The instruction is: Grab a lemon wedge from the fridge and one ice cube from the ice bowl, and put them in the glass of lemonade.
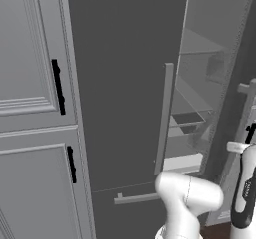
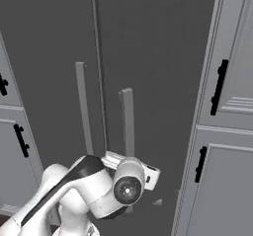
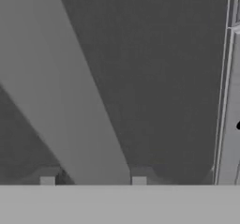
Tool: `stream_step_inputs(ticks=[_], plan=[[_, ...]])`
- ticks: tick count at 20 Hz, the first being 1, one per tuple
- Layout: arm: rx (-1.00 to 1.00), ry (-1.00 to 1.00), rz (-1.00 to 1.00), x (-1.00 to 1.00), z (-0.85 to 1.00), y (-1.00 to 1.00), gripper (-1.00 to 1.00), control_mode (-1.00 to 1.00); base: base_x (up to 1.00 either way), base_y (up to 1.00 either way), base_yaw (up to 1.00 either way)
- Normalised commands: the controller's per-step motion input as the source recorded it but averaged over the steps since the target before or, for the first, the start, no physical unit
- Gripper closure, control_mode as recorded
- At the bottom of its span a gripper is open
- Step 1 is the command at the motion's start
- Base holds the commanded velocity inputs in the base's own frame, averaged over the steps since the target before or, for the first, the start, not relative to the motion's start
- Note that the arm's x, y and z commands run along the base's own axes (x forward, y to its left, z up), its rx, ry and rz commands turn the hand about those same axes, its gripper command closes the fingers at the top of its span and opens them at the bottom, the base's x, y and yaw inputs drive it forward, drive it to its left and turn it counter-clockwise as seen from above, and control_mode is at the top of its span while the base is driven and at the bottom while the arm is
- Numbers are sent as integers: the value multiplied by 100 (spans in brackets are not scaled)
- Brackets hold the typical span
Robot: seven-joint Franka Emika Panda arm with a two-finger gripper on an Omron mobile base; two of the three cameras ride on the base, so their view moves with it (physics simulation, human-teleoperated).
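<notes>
A run of panelled light grey cabinets point(image 1: 30, 58) with short black pulls flanks the tall dark grey fridge point(image 1: 120, 83), which takes up the middle of both base views.

In the hand view the gripper point(image 3: 93, 182) sits at the bottom centre. Its two small finger tips point(image 3: 47, 181) stand on either side of a long pale bar handle point(image 3: 70, 101), which runs diagonally up to the upper left of the frame. The bar takes up nearly the whole gap between the tips, so the jaws look closed on it, gripping the handle and nothing else. In the right base view the same handle stands upright at centre, and the white wrist reaches its lower end from the lower left.

A second bar handle point(image 1: 167, 118) rises on the neighbouring door panel. In the left base view, to the right of that panel, pale grey shelves point(image 1: 192, 100) show through a gap, so the gripped door appears to stand at least partly open. Whether the lemon wedge lies on those shelves cannot be told.

The task looks to be at its very start, with the fridge door in hand. Taking the wedge, fetching an ice cube and dropping both into the lemonade all seem still to come.
</notes>
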Motion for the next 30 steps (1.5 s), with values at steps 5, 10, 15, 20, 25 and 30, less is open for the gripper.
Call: stream_step_inputs(ticks=[5,10,15,20,25,30], plan=[[9,1,-15,-100,0,-100,100,-100,0,0,0],[9,7,-14,-99,1,-95,100,-100,0,0,0],[1,0,0,-73,23,-13,-100,-100,0,0,0],[-10,-8,2,-73,33,50,-100,-100,0,0,0],[-29,-24,0,-18,38,100,-100,-100,0,0,0],[-26,-23,0,57,64,100,-100,-100,0,0,0]])
